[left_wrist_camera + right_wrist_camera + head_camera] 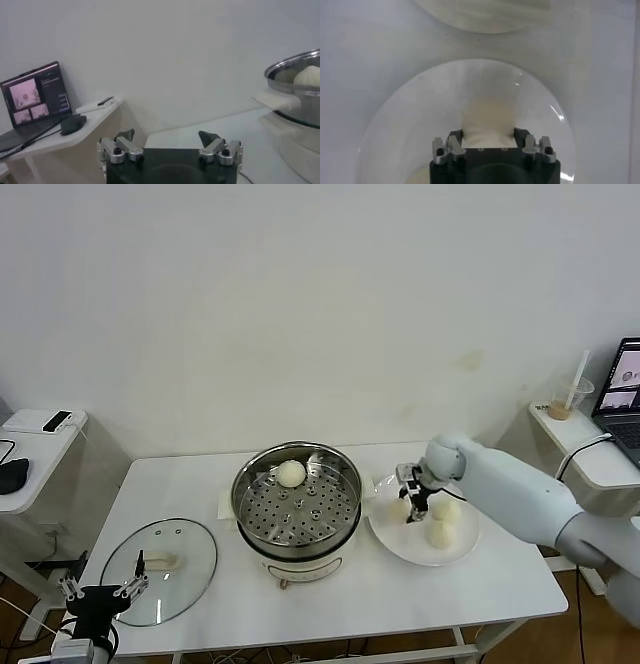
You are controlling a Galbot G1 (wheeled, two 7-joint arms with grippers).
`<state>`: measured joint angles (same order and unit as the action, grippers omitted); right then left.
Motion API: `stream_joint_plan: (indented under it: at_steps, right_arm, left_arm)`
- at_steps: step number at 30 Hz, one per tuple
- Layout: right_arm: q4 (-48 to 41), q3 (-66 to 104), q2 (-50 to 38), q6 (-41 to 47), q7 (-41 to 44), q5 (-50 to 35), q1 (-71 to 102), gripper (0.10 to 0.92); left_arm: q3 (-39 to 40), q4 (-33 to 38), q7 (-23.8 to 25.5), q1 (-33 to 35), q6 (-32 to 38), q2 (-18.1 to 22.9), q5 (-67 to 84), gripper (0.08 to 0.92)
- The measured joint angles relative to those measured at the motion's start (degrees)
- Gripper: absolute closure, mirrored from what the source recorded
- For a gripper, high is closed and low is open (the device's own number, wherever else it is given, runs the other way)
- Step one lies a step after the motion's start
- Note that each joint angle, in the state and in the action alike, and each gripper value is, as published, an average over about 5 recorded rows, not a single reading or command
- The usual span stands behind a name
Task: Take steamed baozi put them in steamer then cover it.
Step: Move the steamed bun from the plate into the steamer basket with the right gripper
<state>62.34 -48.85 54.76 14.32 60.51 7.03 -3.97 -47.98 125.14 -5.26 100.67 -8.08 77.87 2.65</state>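
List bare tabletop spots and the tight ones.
Bare: the front strip of the table before the steamer and plate; the left rear corner behind the glass lid. Tight: the steamer-plate gap, and the plate itself, where the right tool is shut on a baozi beside two more. Left tool waits open by the lid.

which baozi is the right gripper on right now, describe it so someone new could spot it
Start at the steel steamer in the middle of the table, then go to the white plate on its right. Three baozi lie there; the one meant is at the plate's steamer-side edge, pinched in the right gripper. The other two lie free.
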Motion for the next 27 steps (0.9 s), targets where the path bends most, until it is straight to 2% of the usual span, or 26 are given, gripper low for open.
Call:
stream_joint_plan:
  at_steps: [15, 27]
  right_arm:
    - [12.0, -8.6, -5.5, 3.8, 0.1, -12.2, -17.7, 0.383]
    - [17.6, -15.0, -1.2, 9.8, -3.7, -25.3, -27.8, 0.375]
  left_arm:
    - [0.8, 1.9, 0.0, 0.2, -0.2, -0.1, 0.1, 0.177]
    - [0.3, 1.8, -0.1, -0.7, -0.6, -0.8, 0.5, 0.177]
